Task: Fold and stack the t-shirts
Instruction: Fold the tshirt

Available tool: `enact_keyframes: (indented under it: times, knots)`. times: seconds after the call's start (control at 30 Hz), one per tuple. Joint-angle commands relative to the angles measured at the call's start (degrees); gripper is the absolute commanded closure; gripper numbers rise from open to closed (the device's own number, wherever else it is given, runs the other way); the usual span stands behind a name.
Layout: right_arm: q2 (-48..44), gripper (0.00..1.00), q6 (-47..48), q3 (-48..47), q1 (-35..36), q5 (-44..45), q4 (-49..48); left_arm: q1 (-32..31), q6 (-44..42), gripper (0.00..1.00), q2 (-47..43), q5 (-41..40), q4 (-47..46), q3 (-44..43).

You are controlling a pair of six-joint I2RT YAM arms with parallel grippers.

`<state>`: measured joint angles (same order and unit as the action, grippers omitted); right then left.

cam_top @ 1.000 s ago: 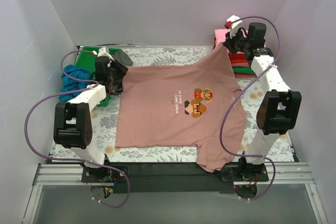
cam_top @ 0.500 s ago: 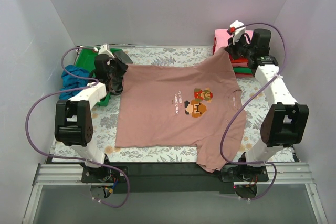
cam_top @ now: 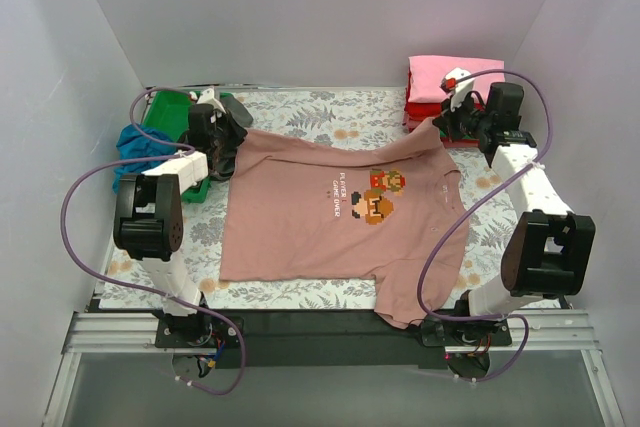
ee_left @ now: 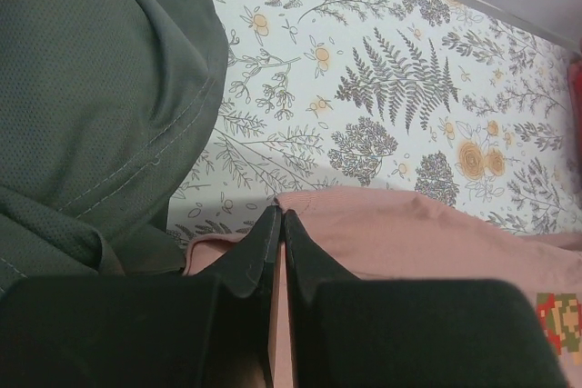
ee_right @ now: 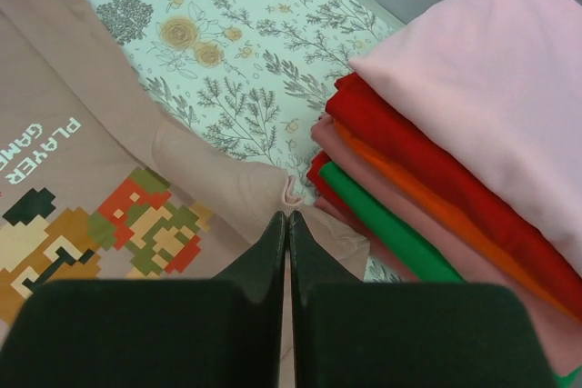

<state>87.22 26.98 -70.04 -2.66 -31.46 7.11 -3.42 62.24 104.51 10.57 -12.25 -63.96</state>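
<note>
Since a second ago the right arm has dropped back, lowering the dusty-pink t-shirt near the folded stack. From above, one sleeve overhangs the near edge of the bench; bare bench shows along the far edge.

Left wrist: the left pincer is clenched on the shirt's far edge, a grey shirt just beside.

Right wrist: the right pincer is clenched on a shirt fold near the stack's base.

The dusty-pink t-shirt is soft, matt cotton knit; its pixel graphic is a flat print. The folded stack at one o'clock is smooth matt cloth. The dark garment shows fine mesh. The green tray looks like glossy plastic.
</note>
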Motion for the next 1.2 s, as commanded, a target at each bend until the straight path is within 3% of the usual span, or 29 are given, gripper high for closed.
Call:
enact_keyframes:
  times: [0.0, 0.57, 1.17]
  knots:
    - [-2.67, 0.99, -0.61, 1.13, -0.42, -2.37, -2.02, 0.43, -3.69, 1.00, -2.72, 0.59, -2.15, 0.50]
    - [-3.81, 0.99, -3.96, -0.10, -0.68, -3.52, -4.13, 1.22, -8.89, 1.00, -14.85, -0.46, -8.75, 11.93]
    - [-7.41, 0.99, -4.49, 4.20, -3.23, -6.07, -4.56, 2.37, -8.89, 1.00, -16.97, -0.38, -10.07, 16.24]
